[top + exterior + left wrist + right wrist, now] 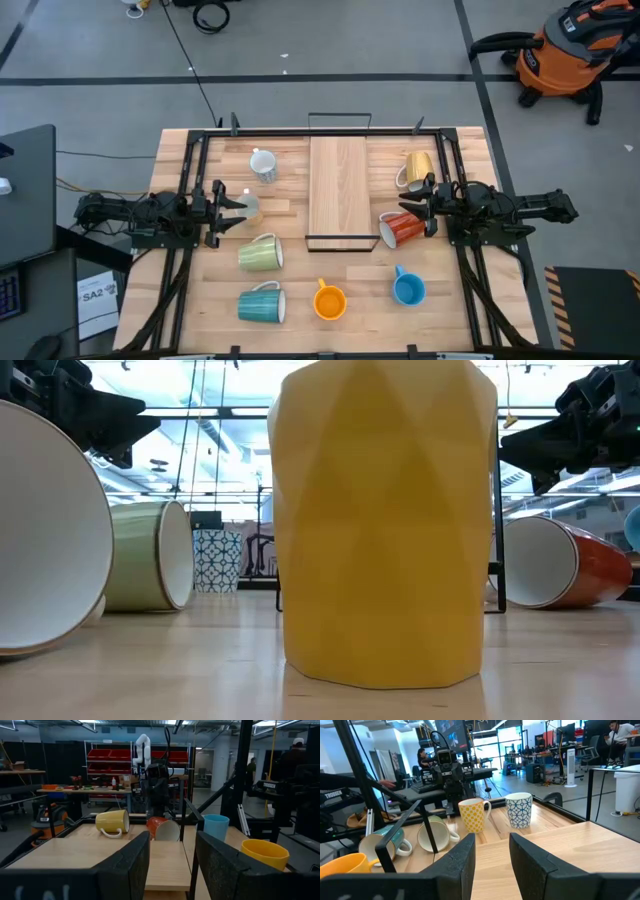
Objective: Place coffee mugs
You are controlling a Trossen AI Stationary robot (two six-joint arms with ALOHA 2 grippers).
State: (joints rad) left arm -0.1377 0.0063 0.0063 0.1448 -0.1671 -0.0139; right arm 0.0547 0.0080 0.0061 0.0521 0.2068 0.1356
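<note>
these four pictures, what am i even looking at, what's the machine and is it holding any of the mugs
It is a two-armed robot at a wooden table, caught at one moment by four cameras. One picture looks straight down from above. One sits at table height, so an orange-yellow mug fills it. The other two ride on the wrists and look past each arm's own dark fingers.

From above, the left gripper sits at the left side and the right gripper at the right. Both are open and hold nothing.

Between them lies a raised wooden tray. Around it are mugs: a patterned white mug and a blue mug standing; a yellow mug, a red-orange mug, a pale green mug and a teal mug on their sides.
</note>
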